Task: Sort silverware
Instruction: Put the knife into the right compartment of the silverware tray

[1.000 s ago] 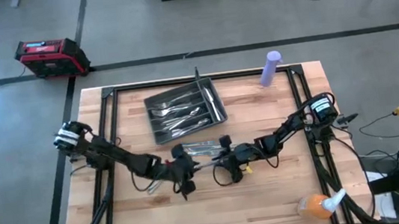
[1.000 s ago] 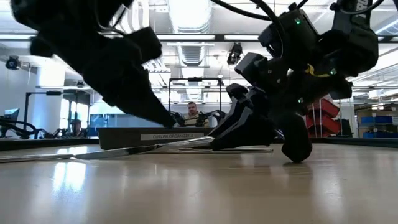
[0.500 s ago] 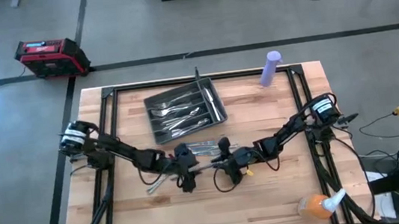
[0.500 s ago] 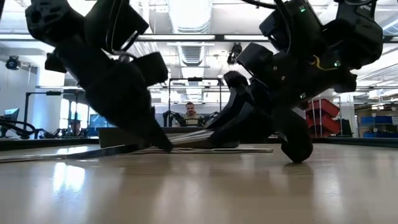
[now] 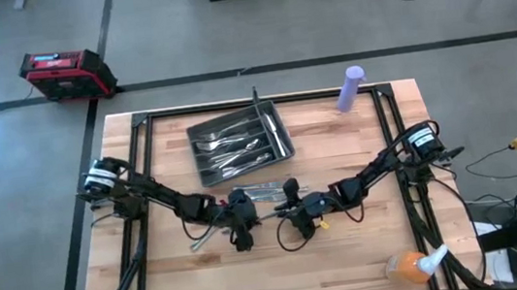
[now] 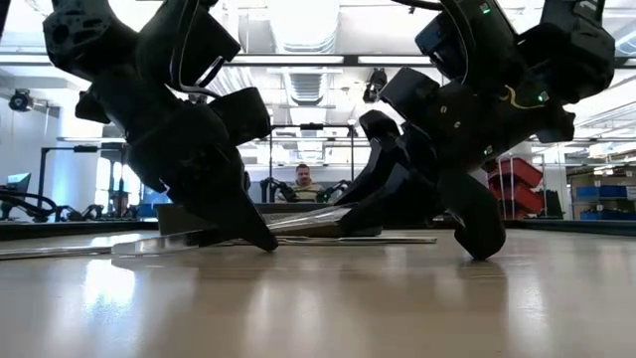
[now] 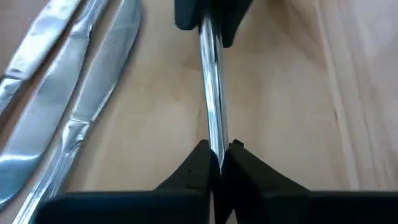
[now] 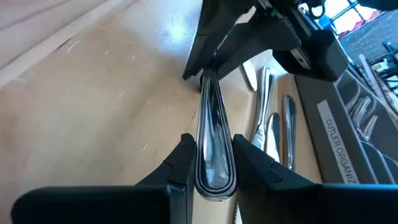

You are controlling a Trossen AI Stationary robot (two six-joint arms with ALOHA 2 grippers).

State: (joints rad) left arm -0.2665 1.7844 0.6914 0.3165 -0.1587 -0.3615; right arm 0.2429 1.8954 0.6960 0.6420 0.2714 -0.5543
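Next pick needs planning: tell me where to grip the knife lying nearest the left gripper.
Take the knife by its slim handle, coming from straight above with the gripper fingers across its narrow width: it lies flat on the table, and another knife lies close alongside.

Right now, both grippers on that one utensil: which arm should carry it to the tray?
Probably left. Left gripper is shut on the slim shiny silver utensil, and right gripper straddles its handle end. The dark grey compartmented tray lies nearer the left arm.

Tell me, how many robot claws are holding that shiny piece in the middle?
2. The left gripper pinches one end of the silverware piece; the right gripper grips the other end.
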